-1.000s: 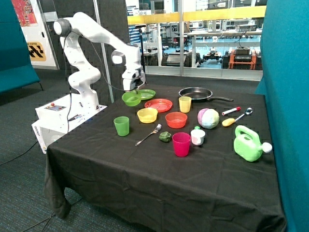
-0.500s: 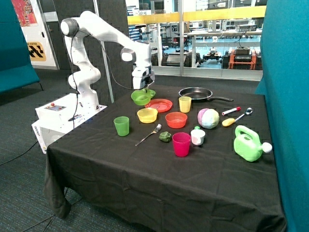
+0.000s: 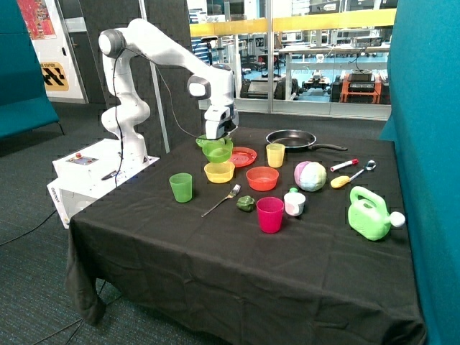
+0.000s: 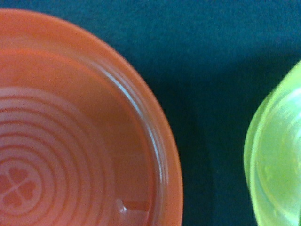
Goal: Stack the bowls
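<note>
Gripper [image 3: 218,136] holding tight the green bowl [image 3: 217,150], hanging in the air. Yellow bowl [image 3: 219,172] sitting right under it, not touching. Orange bowl [image 3: 262,178] waiting nearby on the black table [image 3: 215,244]. Red plate [image 4: 84,141] lying just beside, underneath.

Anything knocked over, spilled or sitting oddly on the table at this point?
Nothing stands out. The gripper holds the green bowl in the air just above the yellow bowl, and the orange bowl sits upright beside it. The cups, plates and pan stand upright and apart; nothing is spilled.
</note>
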Robot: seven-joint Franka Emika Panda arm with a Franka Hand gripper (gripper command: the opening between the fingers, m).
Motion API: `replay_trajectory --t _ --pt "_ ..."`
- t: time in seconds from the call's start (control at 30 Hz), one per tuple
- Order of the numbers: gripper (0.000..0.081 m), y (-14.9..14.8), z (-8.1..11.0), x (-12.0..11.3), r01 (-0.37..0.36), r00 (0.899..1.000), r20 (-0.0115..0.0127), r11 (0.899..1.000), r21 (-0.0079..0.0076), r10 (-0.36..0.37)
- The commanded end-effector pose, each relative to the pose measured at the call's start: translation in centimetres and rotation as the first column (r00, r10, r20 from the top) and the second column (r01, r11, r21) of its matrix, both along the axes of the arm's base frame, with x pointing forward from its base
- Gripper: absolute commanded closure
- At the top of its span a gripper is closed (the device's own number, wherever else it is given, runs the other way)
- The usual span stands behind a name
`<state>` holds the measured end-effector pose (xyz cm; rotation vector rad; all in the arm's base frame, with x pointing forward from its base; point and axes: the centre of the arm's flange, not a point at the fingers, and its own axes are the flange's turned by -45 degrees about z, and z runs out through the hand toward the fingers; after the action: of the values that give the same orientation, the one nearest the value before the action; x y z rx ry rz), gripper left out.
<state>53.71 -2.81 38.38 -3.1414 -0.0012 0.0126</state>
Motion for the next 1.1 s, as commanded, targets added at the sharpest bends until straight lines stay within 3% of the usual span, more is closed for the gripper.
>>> replay_trajectory --t 0.0,0.43,1.07 --pt "0.0808 -0.4 -1.5 1.5 -0.005 1.000 0.0080 1.000 -0.0001 0.005" --pt "0.0808 -0.1 -4.0 1.7 -0.009 1.000 0.0080 1.000 -0.0001 0.009" --pt "0.0808 -1.6 -5.6 1.4 -0.011 1.000 0.0080 1.000 -0.0001 0.011"
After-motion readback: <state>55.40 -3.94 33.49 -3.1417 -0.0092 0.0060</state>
